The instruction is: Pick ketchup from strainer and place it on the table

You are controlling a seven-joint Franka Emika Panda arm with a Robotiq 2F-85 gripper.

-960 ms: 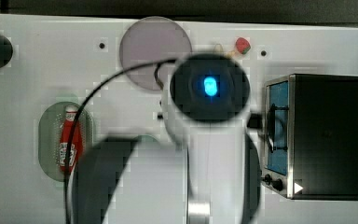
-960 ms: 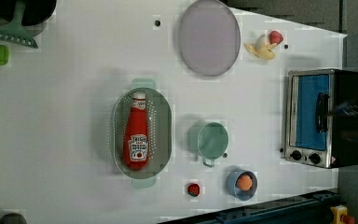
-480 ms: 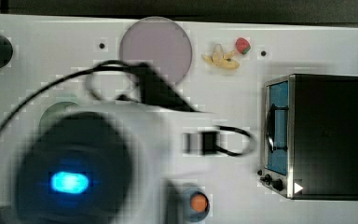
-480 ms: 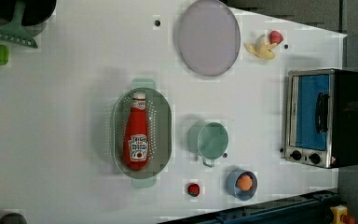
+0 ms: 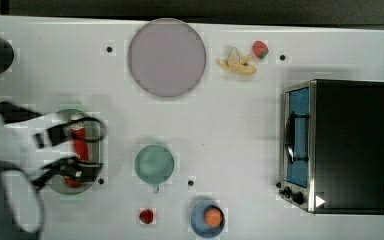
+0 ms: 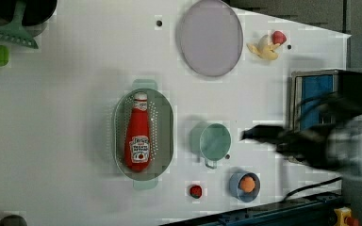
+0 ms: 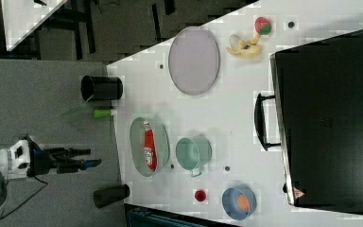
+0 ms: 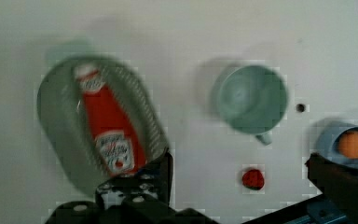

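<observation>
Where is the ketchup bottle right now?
The ketchup is lying inside the strainer, cap toward the left view's top. The green cup sits on the table just to the left view's right of it.

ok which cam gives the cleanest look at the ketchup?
Left view: the ketchup lies unobstructed in the strainer, cap and label readable. In the top view the open gripper crosses the bottle. The right view shows it small and foreshortened; the wrist view is blurred.
</observation>
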